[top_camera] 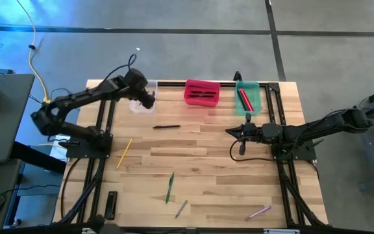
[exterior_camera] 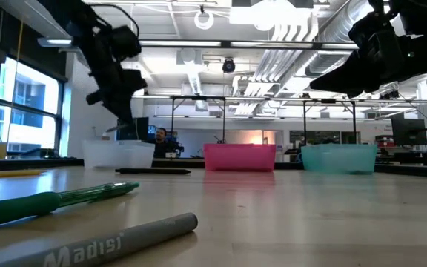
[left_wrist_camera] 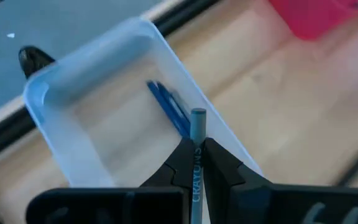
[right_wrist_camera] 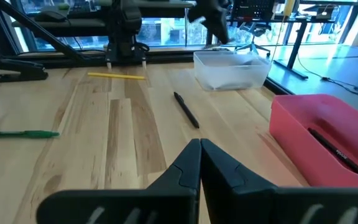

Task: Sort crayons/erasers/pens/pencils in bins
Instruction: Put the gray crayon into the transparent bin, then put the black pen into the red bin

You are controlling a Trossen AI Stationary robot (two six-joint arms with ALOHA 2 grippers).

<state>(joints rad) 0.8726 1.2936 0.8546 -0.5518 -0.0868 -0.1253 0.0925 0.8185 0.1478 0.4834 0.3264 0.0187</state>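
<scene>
My left gripper (top_camera: pixel 147 99) is over the clear bin (top_camera: pixel 139 102) at the table's far left and is shut on a grey-blue crayon (left_wrist_camera: pixel 197 122). The clear bin (left_wrist_camera: pixel 98 118) holds a blue stick (left_wrist_camera: pixel 169 107). The pink bin (top_camera: pixel 202 92) holds dark sticks, and the green bin (top_camera: pixel 247 96) holds red ones. A black pen (top_camera: pixel 166 127), a yellow pencil (top_camera: pixel 123 154), a green pen (top_camera: pixel 170 187), a grey stick (top_camera: pixel 181 208) and a pink stick (top_camera: pixel 260 212) lie flat on the table. My right gripper (top_camera: pixel 228 132) is shut and empty at mid-right. My left gripper pinches the crayon's shaft (left_wrist_camera: pixel 197 163) between its two fingers (left_wrist_camera: pixel 182 163). The crayon lies across the fingers, and its free end (left_wrist_camera: pixel 198 115) sticks out to the side of the fingertips. The fingers slant down from above. The crayon is lifted clear over the bin's near wall.
A flat black bar (top_camera: pixel 112 205) lies at the near left edge. Black rails run along the table's left, right and far sides. Bare wood lies between the loose sticks at the table's middle.
</scene>
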